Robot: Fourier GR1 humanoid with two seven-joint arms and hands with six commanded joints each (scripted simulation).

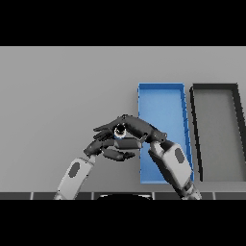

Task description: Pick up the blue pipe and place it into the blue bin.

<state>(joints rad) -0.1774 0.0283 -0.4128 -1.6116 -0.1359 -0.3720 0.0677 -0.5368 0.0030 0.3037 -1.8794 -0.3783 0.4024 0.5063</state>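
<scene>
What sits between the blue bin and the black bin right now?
Nothing: in the head view only a narrow strip of bare grey table separates the blue bin from the black bin.

The grey table (57, 86) lies bare from nine o'clock round to twelve, so a hand could sweep freely across the whole left and far side. At about two o'clock the blue bin (161, 103) stands open-topped with its floor free at the far end, while its near end is crossed by the right forearm; just beside it at three o'clock a black bin (216, 125) walls off the right side. At the centre, the left hand (113, 149) and right hand (132, 126) crowd together just left of the blue bin's rim, with a small blue pipe (119, 131) barely visible between them, blocking any straight pass there.
</scene>
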